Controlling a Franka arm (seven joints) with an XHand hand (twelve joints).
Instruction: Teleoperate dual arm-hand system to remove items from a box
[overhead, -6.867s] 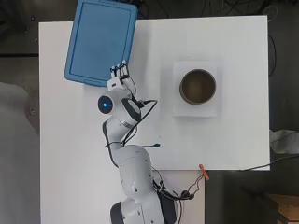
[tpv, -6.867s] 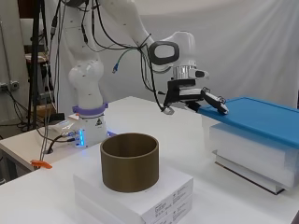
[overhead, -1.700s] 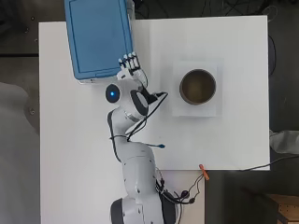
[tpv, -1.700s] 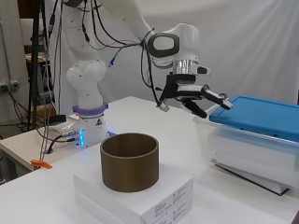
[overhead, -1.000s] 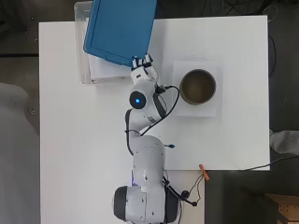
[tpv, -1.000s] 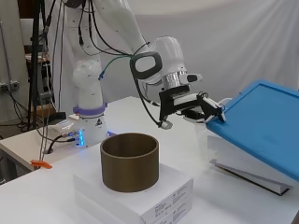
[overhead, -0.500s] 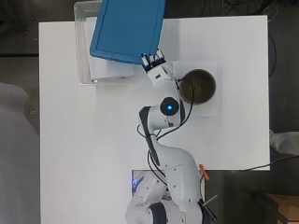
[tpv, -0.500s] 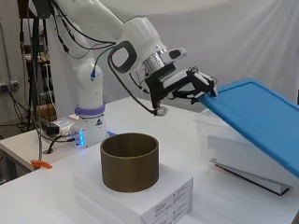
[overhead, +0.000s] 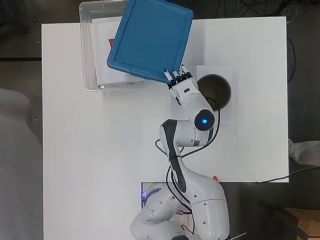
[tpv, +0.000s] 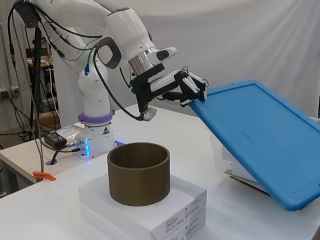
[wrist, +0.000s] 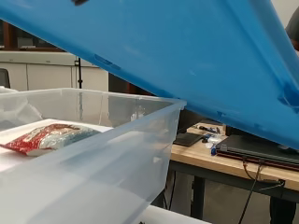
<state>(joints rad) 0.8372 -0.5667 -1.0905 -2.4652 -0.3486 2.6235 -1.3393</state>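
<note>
The blue lid (overhead: 150, 40) is tilted steeply over the clear plastic box (overhead: 89, 55), with its raised edge toward the arm. My hand (overhead: 181, 84) is at that raised edge, fingers and thumb pinching the rim. From the side, the hand (tpv: 184, 87) holds the lid's (tpv: 260, 135) upper corner high above the table while the lid's low edge hangs near the box (tpv: 235, 167). The wrist view looks under the lid (wrist: 187, 51) into the box (wrist: 93, 158). A red packet (wrist: 46, 135) lies on the box's white floor, and a corner of the red packet (overhead: 106, 46) shows from overhead.
A brown round container (overhead: 216, 90) stands on stacked white boxes (tpv: 150, 212) just right of the hand. A small orange clip (tpv: 41, 176) lies near the arm's base, beside cables. Bare white table (overhead: 100, 150) spreads left of the arm.
The arm has swung right, carrying the lid's held edge up and rightward. The lid now tilts steeply and the box below it has become uncovered on its left side.
</note>
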